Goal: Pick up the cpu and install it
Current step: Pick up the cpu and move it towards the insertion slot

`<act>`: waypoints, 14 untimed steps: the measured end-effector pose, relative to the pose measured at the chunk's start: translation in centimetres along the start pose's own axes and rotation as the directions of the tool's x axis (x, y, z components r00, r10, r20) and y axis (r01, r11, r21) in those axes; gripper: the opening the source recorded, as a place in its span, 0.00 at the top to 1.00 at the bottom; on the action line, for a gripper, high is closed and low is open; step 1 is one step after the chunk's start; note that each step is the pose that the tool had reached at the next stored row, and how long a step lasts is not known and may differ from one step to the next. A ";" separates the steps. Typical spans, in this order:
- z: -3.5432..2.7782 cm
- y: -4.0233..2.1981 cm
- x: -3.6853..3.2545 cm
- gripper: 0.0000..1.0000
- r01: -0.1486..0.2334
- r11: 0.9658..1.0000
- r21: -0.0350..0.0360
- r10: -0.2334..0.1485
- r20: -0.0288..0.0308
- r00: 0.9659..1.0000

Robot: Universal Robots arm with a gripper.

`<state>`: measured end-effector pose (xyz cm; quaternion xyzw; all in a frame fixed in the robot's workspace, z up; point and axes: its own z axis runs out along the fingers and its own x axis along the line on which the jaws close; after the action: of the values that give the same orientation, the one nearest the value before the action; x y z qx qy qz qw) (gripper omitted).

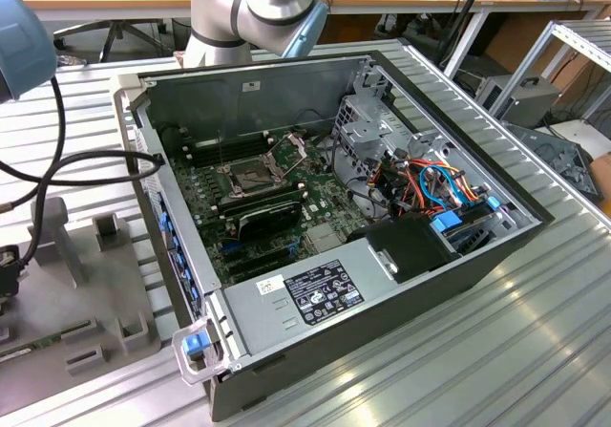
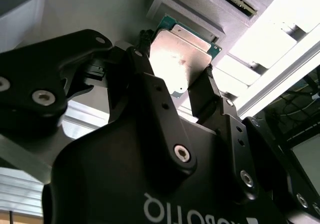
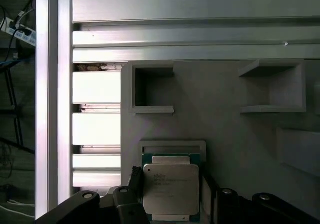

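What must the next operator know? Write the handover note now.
Tool: shut on the cpu, on two opposite edges.
Cpu: at the grey fixture tray, outside the open computer case. I cannot tell whether it is lifted clear.
Done: grasp made.
Left: cpu is not yet in the socket on the motherboard.

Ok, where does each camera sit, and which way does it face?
Exterior view: off the arm, looking down into the open computer case; arm joints show.
First wrist view: on the wrist, facing the grey fixture tray; gripper at the cpu.
Second wrist view: on the wrist, looking along the gripper to the cpu.
Both wrist views share gripper and cpu.
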<state>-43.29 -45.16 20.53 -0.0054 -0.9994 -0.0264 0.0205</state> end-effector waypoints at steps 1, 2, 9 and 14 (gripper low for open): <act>-0.06 0.00 0.00 0.45 0.000 1.000 0.000 0.000 0.000 1.000; -0.10 0.00 0.01 0.45 0.000 1.000 0.000 0.000 0.000 1.000; -0.35 0.02 0.02 0.45 0.000 1.000 0.000 0.000 0.000 1.000; -0.54 0.03 0.02 0.45 0.000 1.000 0.000 0.000 0.000 1.000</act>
<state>-43.29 -45.16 21.07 -0.0054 -0.9994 -0.0264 0.0205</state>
